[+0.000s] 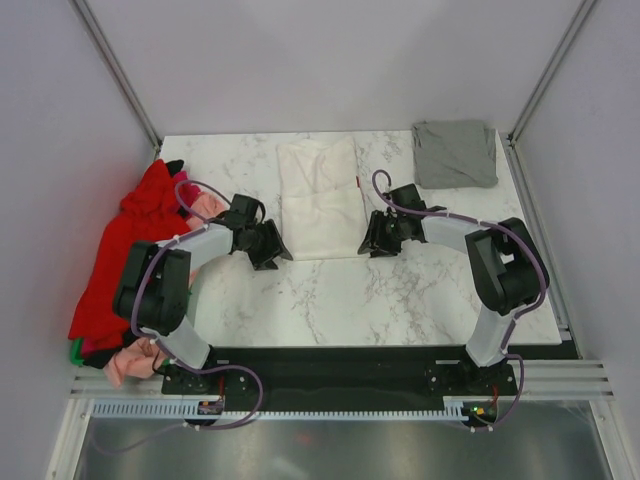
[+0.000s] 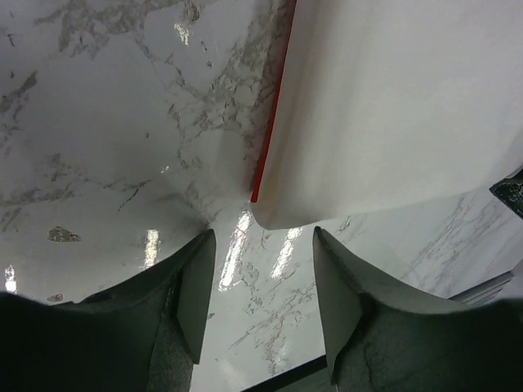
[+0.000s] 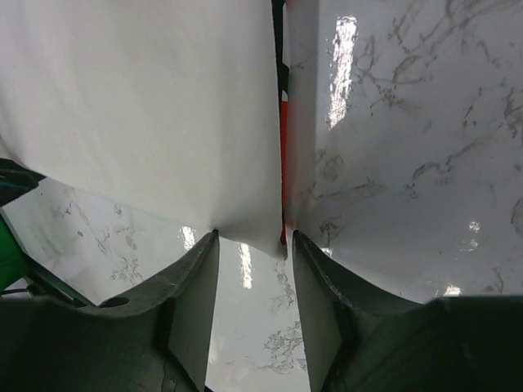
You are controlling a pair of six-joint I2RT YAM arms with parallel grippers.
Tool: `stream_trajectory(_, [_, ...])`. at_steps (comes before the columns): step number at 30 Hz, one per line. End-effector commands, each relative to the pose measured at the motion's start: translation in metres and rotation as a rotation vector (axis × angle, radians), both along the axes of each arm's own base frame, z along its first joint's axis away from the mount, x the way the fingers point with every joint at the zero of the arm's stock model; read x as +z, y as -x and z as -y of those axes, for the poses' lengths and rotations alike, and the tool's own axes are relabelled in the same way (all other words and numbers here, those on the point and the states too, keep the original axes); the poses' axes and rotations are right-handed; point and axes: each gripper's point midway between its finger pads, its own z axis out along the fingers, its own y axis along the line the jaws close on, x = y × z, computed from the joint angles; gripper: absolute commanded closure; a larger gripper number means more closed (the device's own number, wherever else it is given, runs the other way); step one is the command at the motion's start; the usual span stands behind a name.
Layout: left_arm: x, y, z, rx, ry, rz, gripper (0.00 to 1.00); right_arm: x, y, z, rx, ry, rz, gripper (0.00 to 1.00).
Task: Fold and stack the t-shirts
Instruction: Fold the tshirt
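Shirt: the white t-shirt (image 1: 320, 200) lies as a long strip at the middle of the table (image 1: 420, 300).
Left gripper (image 2: 261, 245): fingers spread, near-left corner just ahead, nothing pinched.
Right gripper (image 3: 255, 245): spread too, at the near-right corner.
Advice: pinch both corners through all layers, then lift evenly together.

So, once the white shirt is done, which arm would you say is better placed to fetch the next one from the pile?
Left, probably. The pile lies far left, beside the left arm; the left gripper is at the near-left corner of the white shirt, the right gripper on its other side.
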Motion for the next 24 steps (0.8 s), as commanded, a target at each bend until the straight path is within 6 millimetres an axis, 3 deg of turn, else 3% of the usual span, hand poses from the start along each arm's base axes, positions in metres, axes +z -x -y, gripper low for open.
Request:
stream_trajectory(1, [0.001,-0.007,0.010,0.005,0.035,0.034,0.42,-0.014,-0.007,0.004,0.000,0.017,0.003,0.52])
stream_trajectory(10, [-0.010,-0.017,0.011,0.019,0.028,0.049,0.47,-0.019,-0.009,0.003,-0.002,0.004,-0.007,0.61])
stream_trajectory(14, [-0.011,-0.024,0.011,0.025,0.019,0.062,0.63,-0.020,-0.008,0.003,0.001,0.002,-0.013,0.65])
stream_trajectory(18, [-0.008,-0.035,0.011,0.031,0.004,0.087,0.72,-0.024,-0.009,0.003,0.004,0.001,-0.020,0.72])
stream_trajectory(21, [0.002,-0.046,0.014,0.026,0.016,0.122,0.87,-0.026,-0.007,0.003,0.010,0.000,-0.025,0.85])
stream_trajectory(22, [0.009,-0.050,0.016,0.023,0.023,0.139,0.94,-0.026,-0.007,0.004,0.009,0.000,-0.026,0.95])
stream_trajectory(24, [0.023,-0.050,0.019,0.018,0.038,0.165,0.98,-0.020,-0.006,0.003,0.007,-0.012,-0.020,1.00])
